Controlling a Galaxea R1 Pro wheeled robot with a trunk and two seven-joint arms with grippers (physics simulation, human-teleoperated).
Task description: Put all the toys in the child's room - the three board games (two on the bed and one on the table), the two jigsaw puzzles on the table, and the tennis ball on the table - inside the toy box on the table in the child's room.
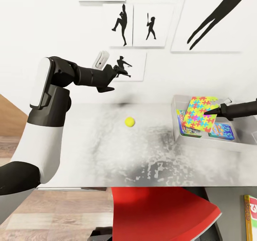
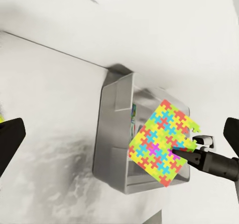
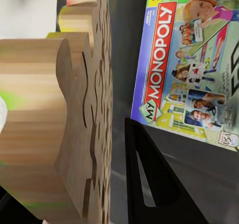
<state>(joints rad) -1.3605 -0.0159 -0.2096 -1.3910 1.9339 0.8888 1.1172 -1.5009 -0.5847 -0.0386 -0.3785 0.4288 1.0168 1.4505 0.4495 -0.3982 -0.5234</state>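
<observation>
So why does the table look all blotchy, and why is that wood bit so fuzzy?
In the head view the table shows patchy dark-and-white speckle, like a noisy rendered reflection, darkest near the front edge. In the right wrist view the jigsaw puzzle sits so close that its wooden edge blurs, while the board game lid behind stays sharp. In the left wrist view the tabletop looks soft and washed out.

A child's room: baseball silhouette pictures [image 1: 123, 23] above a desk [image 1: 107, 152] with toys.

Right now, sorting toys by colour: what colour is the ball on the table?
Yellow-green tennis ball; head view.
</observation>
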